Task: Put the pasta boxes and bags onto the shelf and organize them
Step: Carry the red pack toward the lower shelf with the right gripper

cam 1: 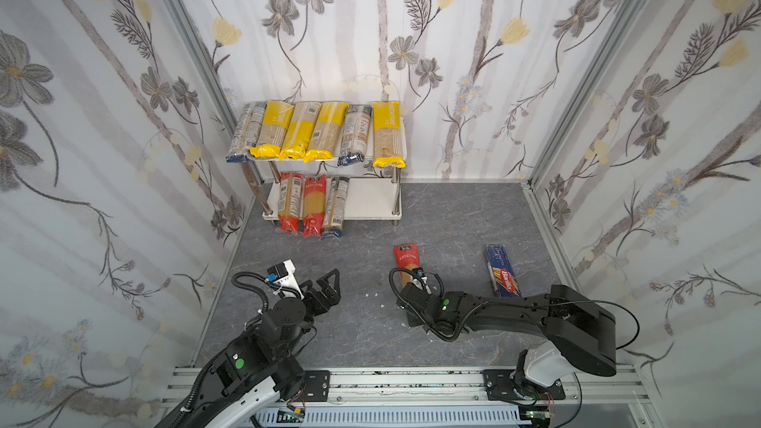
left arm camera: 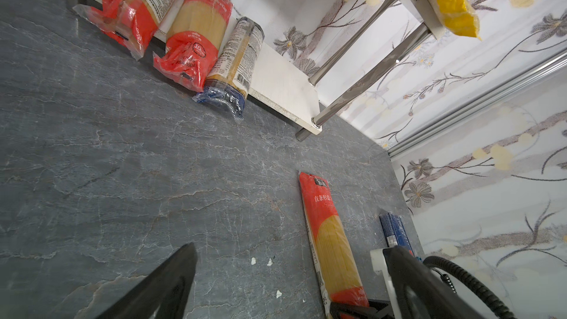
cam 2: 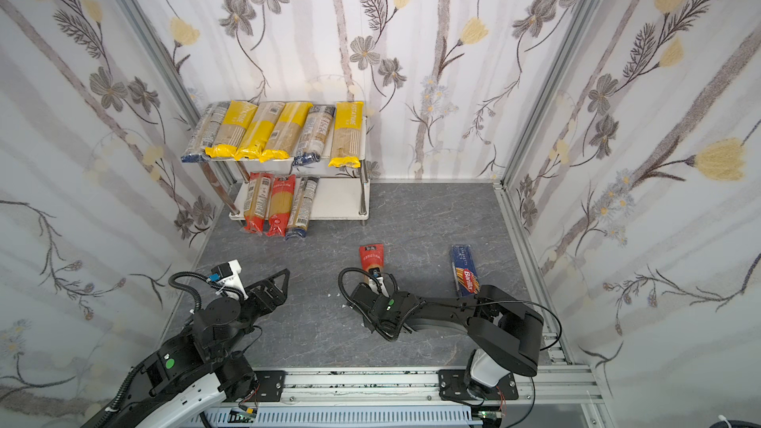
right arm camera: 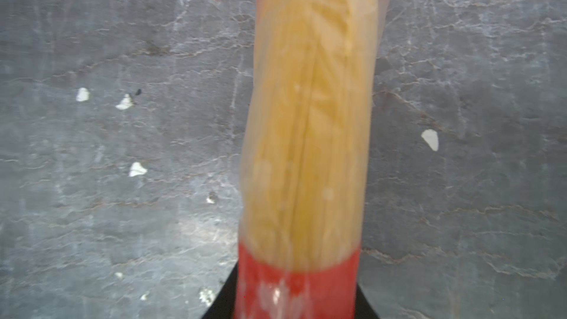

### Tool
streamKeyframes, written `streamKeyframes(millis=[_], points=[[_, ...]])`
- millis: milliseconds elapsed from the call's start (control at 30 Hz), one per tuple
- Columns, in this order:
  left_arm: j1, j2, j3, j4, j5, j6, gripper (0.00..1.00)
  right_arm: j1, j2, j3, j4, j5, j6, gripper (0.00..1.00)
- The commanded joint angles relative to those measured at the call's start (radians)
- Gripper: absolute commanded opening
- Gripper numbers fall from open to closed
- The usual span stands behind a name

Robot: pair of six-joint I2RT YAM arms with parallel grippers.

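Observation:
A red-ended pasta bag (cam 1: 405,258) lies on the grey floor, pointing toward the shelf (cam 1: 370,199). My right gripper (right arm camera: 296,297) is shut on its near red end, one black jaw against each side; in both top views the wrist hides the jaws. The dark blue Barilla pack (cam 1: 502,271) lies to its right. Several yellow- and blue-ended packs (cam 1: 317,131) fill the shelf's upper board. Two red-ended packs (cam 1: 302,205) and a blue-ended one (cam 1: 335,207) rest on the lower board, overhanging its front. My left gripper (cam 1: 329,288) hovers open above bare floor, left of the red-ended bag.
The right half of the lower board is bare. Small white crumbs (cam 1: 376,294) dot the floor between the arms. Flowered walls close in on three sides, and an aluminium rail (cam 1: 412,380) runs along the front edge.

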Motion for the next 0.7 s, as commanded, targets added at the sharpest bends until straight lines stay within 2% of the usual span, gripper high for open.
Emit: streamKeyframes(millis=[0, 267, 433, 667], points=[[0.001, 0.015, 0.018, -0.027, -0.049, -0.002, 1.00, 0.000, 0.009, 0.046, 0.014, -0.007, -0.026, 0.04], [0.000, -0.005, 0.041, -0.034, -0.099, 0.003, 1.00, -0.004, 0.070, 0.167, -0.029, 0.001, -0.116, 0.02], [0.001, -0.037, 0.051, -0.038, -0.120, 0.019, 1.00, -0.016, 0.086, 0.230, -0.042, -0.004, -0.131, 0.03], [0.002, 0.007, 0.088, -0.048, -0.134, 0.043, 1.00, -0.030, 0.089, 0.287, -0.044, -0.006, -0.145, 0.03]])
